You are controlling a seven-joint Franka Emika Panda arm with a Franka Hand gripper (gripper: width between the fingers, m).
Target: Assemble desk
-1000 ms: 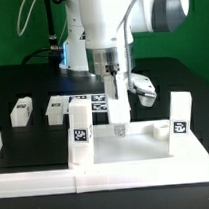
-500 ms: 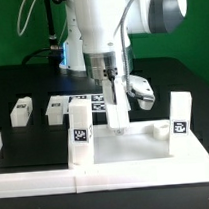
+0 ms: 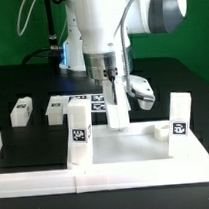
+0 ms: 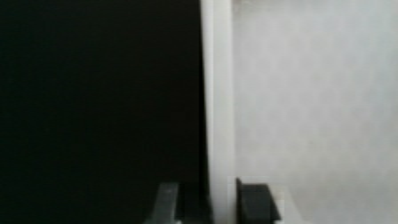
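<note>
The white desk top (image 3: 145, 148) lies flat at the front, with one white tagged leg (image 3: 81, 134) upright at its near corner on the exterior view's left and another (image 3: 178, 118) upright on the right. My gripper (image 3: 113, 95) is shut on the top's thin far rim. In the wrist view the held rim (image 4: 217, 100) runs between my two dark fingers (image 4: 256, 205), with the desk top (image 4: 320, 100) to one side and black table to the other.
Two loose white legs (image 3: 21, 113) (image 3: 57, 111) lie on the black table at the exterior view's left. The marker board (image 3: 89, 98) lies behind the desk top. A low white border strip (image 3: 37, 179) runs along the front edge.
My gripper has stayed at the desk top's far edge. Little has moved in the last half second.
</note>
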